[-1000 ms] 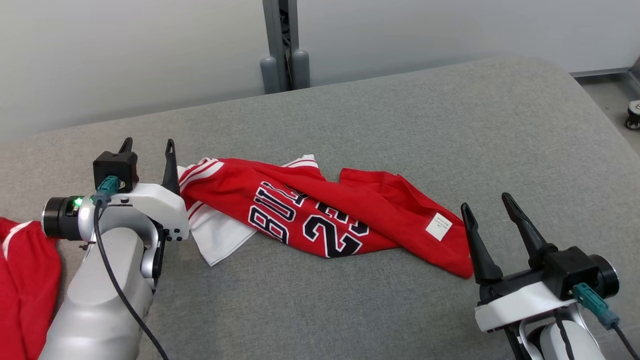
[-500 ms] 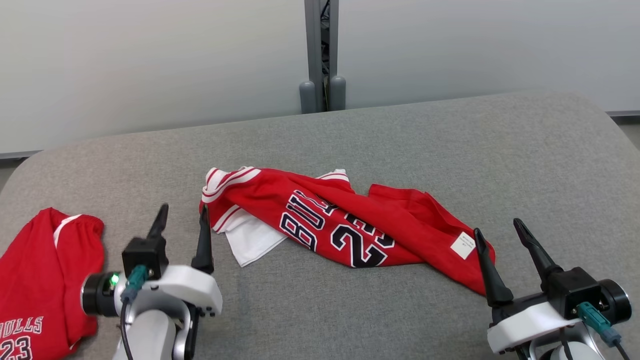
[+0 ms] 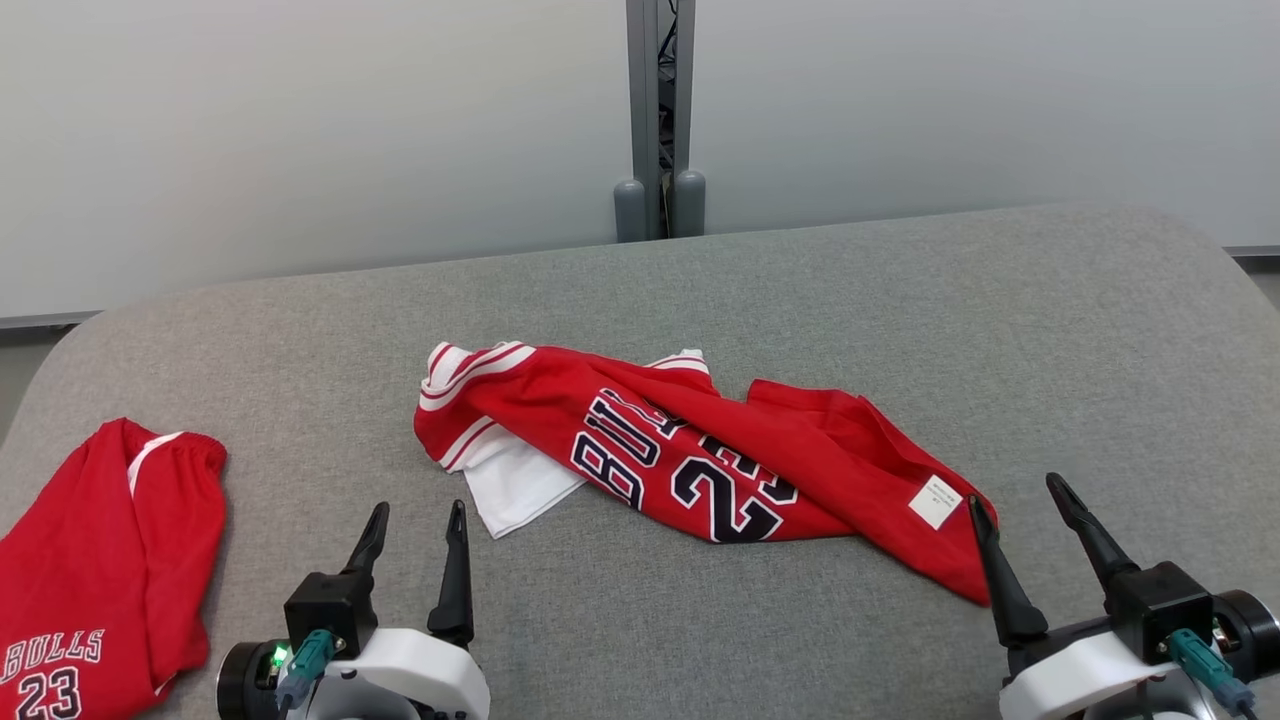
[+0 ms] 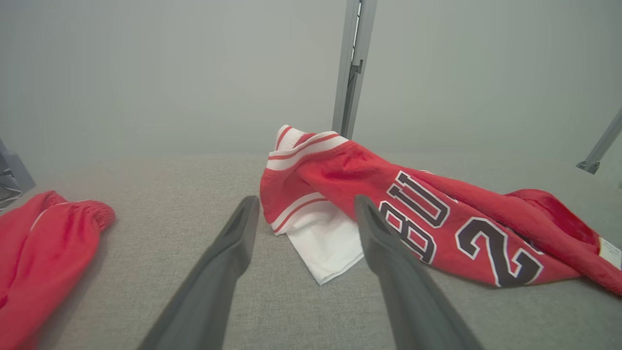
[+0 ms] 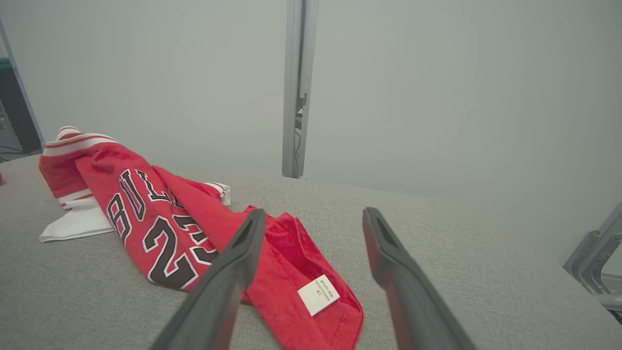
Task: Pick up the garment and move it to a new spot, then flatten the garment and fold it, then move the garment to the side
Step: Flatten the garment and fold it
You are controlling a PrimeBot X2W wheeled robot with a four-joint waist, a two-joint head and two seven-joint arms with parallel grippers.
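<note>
Head camera is looking forward and down from above the near edge of the grey padded surface [image 3: 900, 300], taking in its far edge and the pale wall [image 3: 300, 130]. Each wrist camera is sitting low and close to the surface, sighting along the left gripper [image 4: 305, 200] and right gripper [image 5: 315, 213] toward that wall. All three are sharing the red jersey [image 3: 540, 400] and grey post [image 3: 660, 100].
</note>
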